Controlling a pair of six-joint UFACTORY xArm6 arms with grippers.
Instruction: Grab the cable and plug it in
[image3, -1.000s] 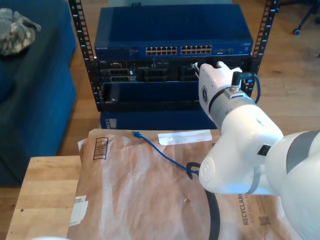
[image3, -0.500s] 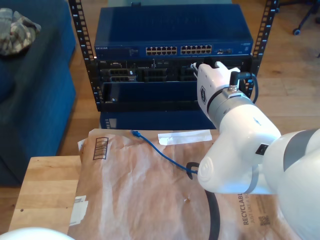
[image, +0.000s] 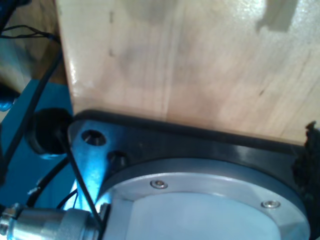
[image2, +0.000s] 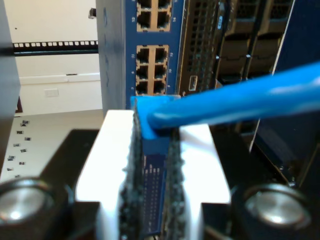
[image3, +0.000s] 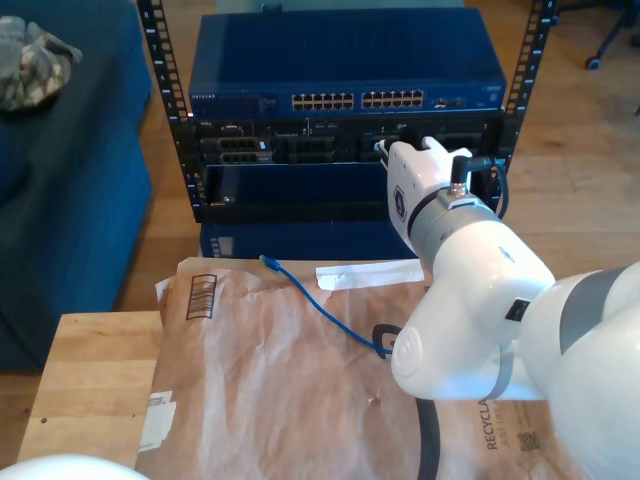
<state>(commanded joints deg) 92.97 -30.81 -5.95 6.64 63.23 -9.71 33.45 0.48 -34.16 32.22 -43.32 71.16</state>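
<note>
Blue and thin, the cable (image3: 318, 295) lies across the brown paper (image3: 270, 400) at the centre of the exterior view, its free plug (image3: 267, 262) near the paper's far edge. Its other end is pinched between the closed pads of my second gripper (image2: 152, 170), held up before the port rows of the blue switch (image2: 150, 60). In the exterior view that white arm (image3: 450, 250) reaches toward the rack (image3: 340, 150) at upper right. My first gripper's state I cannot tell; its camera looks at a wooden board (image: 190, 65) and a black base plate (image: 200, 145).
</note>
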